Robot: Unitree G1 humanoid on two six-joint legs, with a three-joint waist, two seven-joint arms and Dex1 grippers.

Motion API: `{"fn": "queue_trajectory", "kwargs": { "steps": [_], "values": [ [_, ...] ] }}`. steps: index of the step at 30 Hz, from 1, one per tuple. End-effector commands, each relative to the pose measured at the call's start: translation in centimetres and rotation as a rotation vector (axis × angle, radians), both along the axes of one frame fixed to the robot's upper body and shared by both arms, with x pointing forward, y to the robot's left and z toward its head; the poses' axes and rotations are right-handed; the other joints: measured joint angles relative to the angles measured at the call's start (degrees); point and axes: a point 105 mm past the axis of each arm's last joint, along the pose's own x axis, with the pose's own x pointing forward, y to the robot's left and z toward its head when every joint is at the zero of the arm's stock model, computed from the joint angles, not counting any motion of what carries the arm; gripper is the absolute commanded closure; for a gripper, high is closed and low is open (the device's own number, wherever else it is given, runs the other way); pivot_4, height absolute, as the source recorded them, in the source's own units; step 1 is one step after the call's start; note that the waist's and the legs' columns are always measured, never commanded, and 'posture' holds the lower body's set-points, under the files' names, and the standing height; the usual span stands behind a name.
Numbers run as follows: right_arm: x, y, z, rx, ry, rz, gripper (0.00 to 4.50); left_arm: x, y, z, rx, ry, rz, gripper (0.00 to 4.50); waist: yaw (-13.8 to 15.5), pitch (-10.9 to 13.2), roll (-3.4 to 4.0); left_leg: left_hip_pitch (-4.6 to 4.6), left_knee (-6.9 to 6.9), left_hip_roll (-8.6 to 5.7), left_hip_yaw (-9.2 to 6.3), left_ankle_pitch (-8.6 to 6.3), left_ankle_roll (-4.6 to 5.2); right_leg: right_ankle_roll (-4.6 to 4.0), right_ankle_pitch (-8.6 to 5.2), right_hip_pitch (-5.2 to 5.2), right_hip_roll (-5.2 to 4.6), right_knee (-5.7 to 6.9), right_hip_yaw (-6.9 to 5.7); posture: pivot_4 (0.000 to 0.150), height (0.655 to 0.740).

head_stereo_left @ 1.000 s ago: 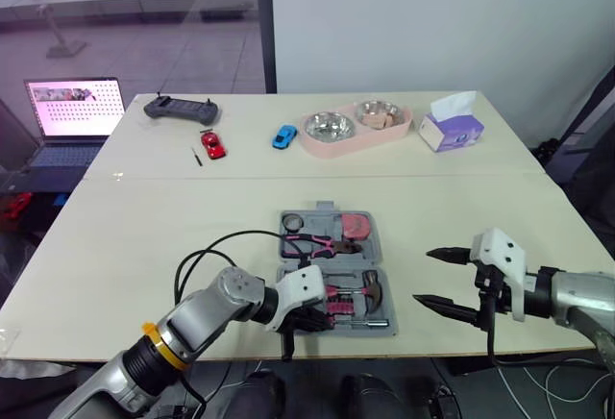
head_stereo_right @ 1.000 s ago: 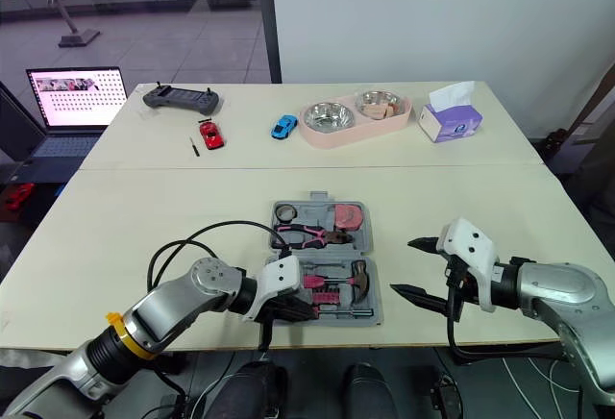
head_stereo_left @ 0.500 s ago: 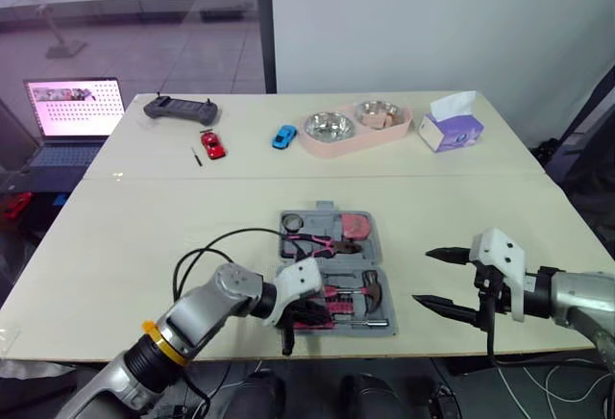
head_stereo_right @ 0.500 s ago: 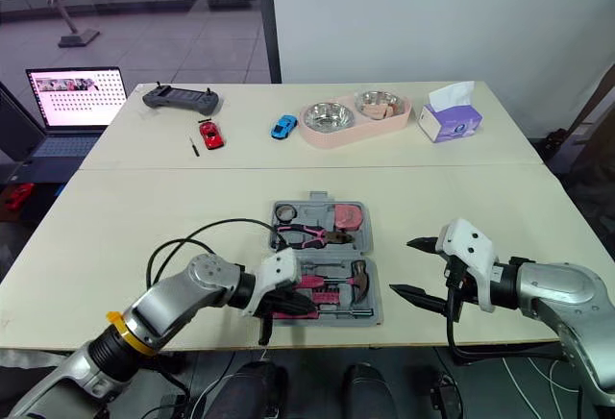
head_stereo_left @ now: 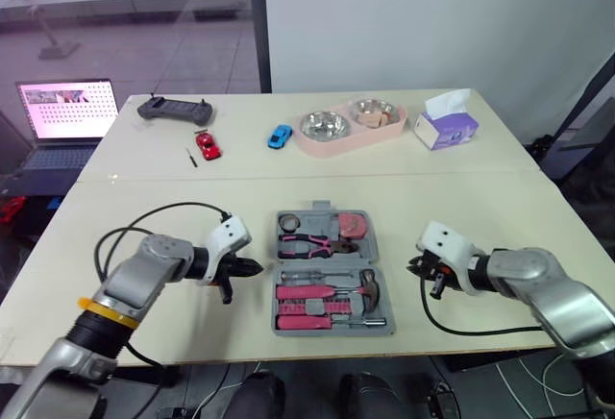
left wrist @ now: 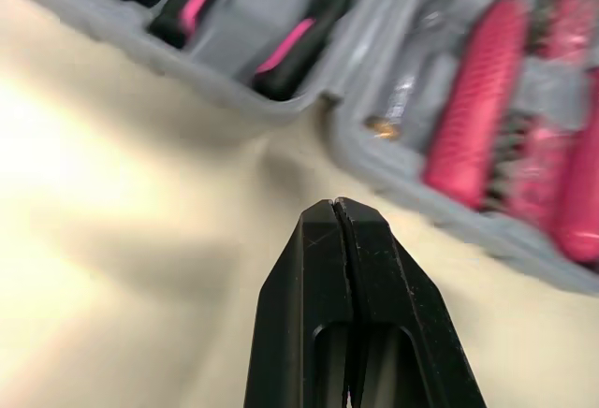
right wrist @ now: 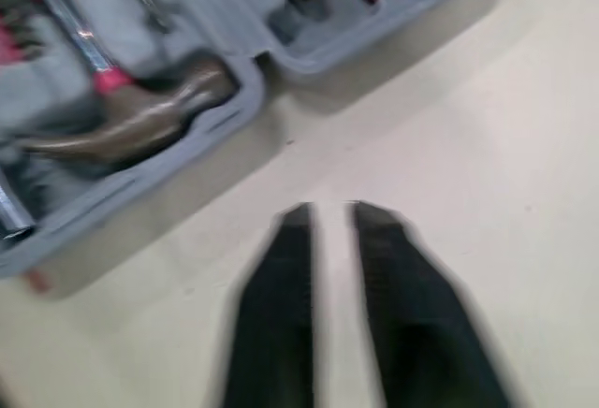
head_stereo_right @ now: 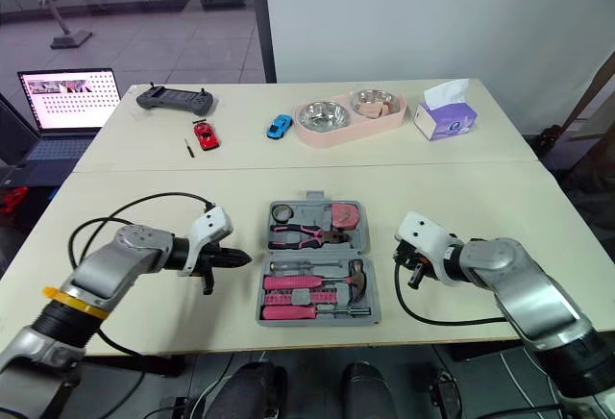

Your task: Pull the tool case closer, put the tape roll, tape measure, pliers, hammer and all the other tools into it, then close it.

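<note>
No readable text or labels anywhere, laptop screen content too small

Silver-grey arms, white wrist housings, black cables, yellow band on left arm; end effector fingers black.

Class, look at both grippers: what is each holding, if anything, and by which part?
Nothing is held. The left gripper is pressed shut, empty, beside the tool case; the right gripper shows bare table between its fingers.
</note>
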Motion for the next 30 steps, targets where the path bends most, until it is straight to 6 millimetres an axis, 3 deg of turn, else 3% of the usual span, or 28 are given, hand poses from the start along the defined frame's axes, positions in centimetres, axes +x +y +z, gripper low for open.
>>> {"fn": "queue_trajectory", "kwargs": {
  "steps": [1, 4, 8, 14, 19, 30],
  "values": [
    [0.8, 0.2, -0.8, -0.055, 0.019, 0.027, 4.46, 1.5, -1.8, -0.1, 0.015, -0.083, -0.025, 4.5, 0.0, 0.0, 0.0, -0.02, 0.01, -0.02, 0.0, 0.0, 0.0, 0.01, 0.01, -0.01, -0.01, 0.0, 0.0, 0.15, 0.74],
    [1.5, 1.1, -1.6, -0.065, 0.049, 0.065, 4.46, 1.6, -3.2, -1.2, 0.026, -0.077, -0.051, 4.5, -0.3, 0.0, 0.0, -0.03, 0.01, -0.05, 0.03, 0.0, 0.0, 0.18, 0.1, -0.02, -0.03, 0.01, 0.0, 0.15, 0.74],
    [2.5, 2.8, -2.2, -0.066, 0.058, 0.119, 4.46, 1.3, -3.5, -2.2, 0.05, -0.061, -0.073, 4.5, -0.2, 0.0, 0.04, 0.03, -0.01, -0.04, 0.01, 0.0, 0.01, 0.22, 0.12, -0.05, -0.02, 0.17, -0.02, 0.15, 0.74],
    [3.3, 6.4, -1.6, -0.014, 0.042, 0.216, 4.46, 1.2, -3.8, -3.1, 0.069, -0.07, -0.077, 4.5, -0.2, -0.1, 0.05, 0.12, 0.02, -0.09, -0.03, 0.0, 0.0, 0.21, 0.12, 0.09, -0.05, 0.18, -0.02, 0.15, 0.74],
    [2.0, 7.3, -1.6, 0.0, 0.082, 0.251, 4.46, 0.1, -4.5, -2.8, 0.022, -0.046, -0.08, 4.5, -0.3, -0.1, 0.11, 0.22, 0.02, -0.07, -0.03, 0.0, 0.0, 0.21, 0.12, 0.12, -0.05, 0.24, -0.02, 0.15, 0.74],
    [-0.7, 8.1, -1.7, 0.054, 0.105, 0.234, 4.46, -3.8, -2.2, -4.1, 0.036, 0.027, -0.033, 4.5, -0.8, -0.1, 0.15, 0.2, -0.17, 0.1, -0.04, -0.03, 0.03, 0.26, 0.12, -0.04, 0.04, 0.26, -0.02, 0.15, 0.74]
  ]
}}
